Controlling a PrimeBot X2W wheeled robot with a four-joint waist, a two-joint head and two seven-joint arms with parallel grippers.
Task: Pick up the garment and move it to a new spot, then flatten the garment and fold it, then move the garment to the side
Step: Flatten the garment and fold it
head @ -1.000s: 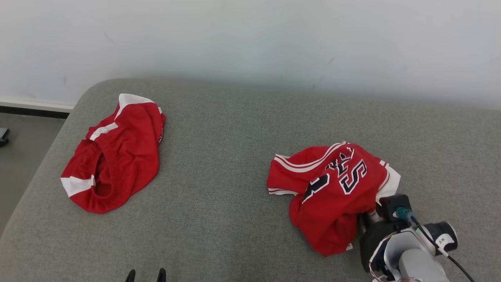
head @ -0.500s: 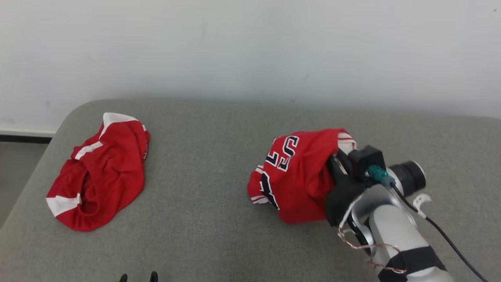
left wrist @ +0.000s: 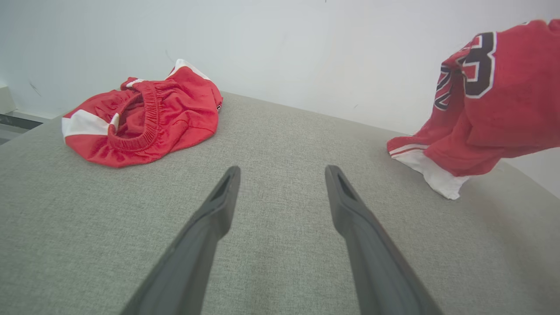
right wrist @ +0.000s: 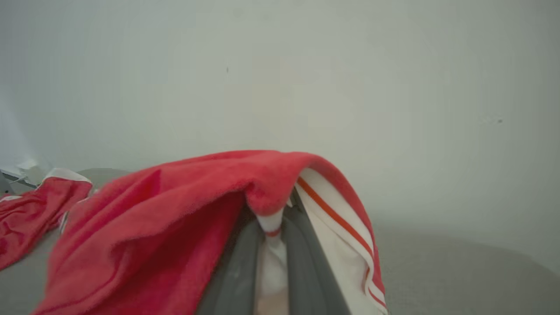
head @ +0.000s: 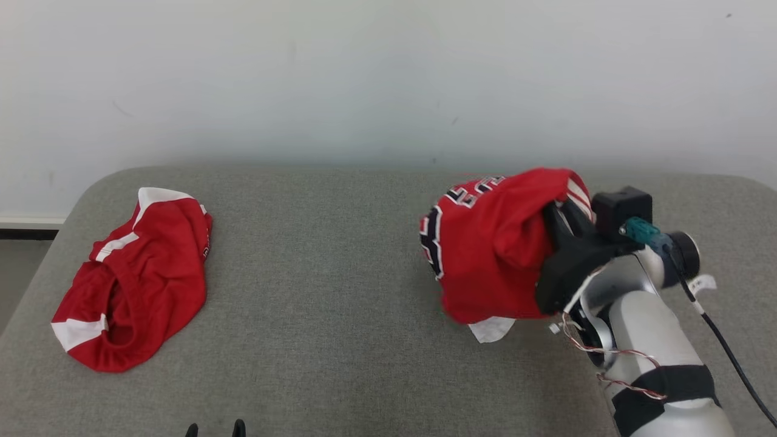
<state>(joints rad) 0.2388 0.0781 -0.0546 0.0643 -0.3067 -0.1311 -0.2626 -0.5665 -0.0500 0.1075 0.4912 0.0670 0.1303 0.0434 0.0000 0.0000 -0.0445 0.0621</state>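
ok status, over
Right tool shut on jersey, mostly lifted, hem on grey cushion. Left tool open, idle. Red shorts far left, out of the way.

Soft matt red cloth jersey (head: 495, 261) and shorts (head: 145, 273); coarse grey woven cushion (head: 328, 303); smooth matt white painted far wall (head: 364, 79)

Plain white wall (head: 303, 73) behind a grey fabric-covered surface (head: 315, 315) with rounded corners, dark skirting (head: 24, 234) at left.
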